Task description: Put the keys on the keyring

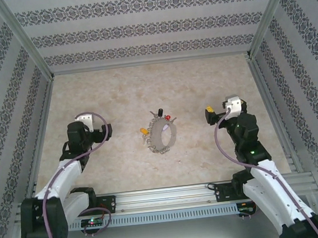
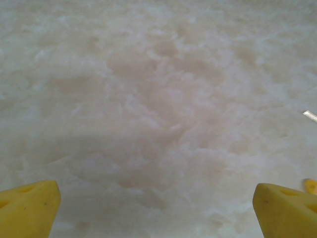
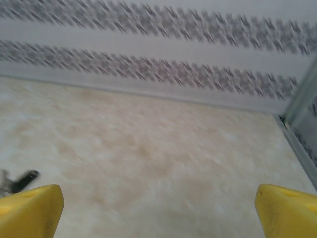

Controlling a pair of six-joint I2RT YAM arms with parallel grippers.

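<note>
**Top external view.** The keyring point(image 1: 160, 135) is being shown lying on the table point(image 1: 117, 95), about midway between the two arms. The small pieces strung on it are too small to be told apart. A red tag point(image 1: 167, 117) and a yellow piece point(image 1: 144, 130) are being shown at its far and left edges. The key point(image 1: 160, 112) is being shown at the far edge of the loop, its long axis running near to far and its black head pointing toward the back wall point(image 1: 150, 30). Its blade is being lost among the silvery pieces, so whether it is threaded on the loop cannot be told. Both sets of jaws are being held well apart from the keyring, the left jaws to its left and the right jaws to its right.

**Left wrist view.** The left jaws are being held wide open with nothing between them. Only the tips of the yellow pads point(image 2: 27, 208) are being shown, cut off by the lower corners. A silvery sliver point(image 2: 310, 115) and a yellow speck point(image 2: 311, 186) are being cut off at the right edge and cannot be identified.

**Right wrist view.** The picture is being blurred. The right jaws are being held wide open and empty, their yellow pads point(image 3: 29, 210) cropped at the lower corners. The key's black head point(image 3: 26, 177) is being shown at the left edge, pointing up and right, with its blade cut off by that edge.
</note>
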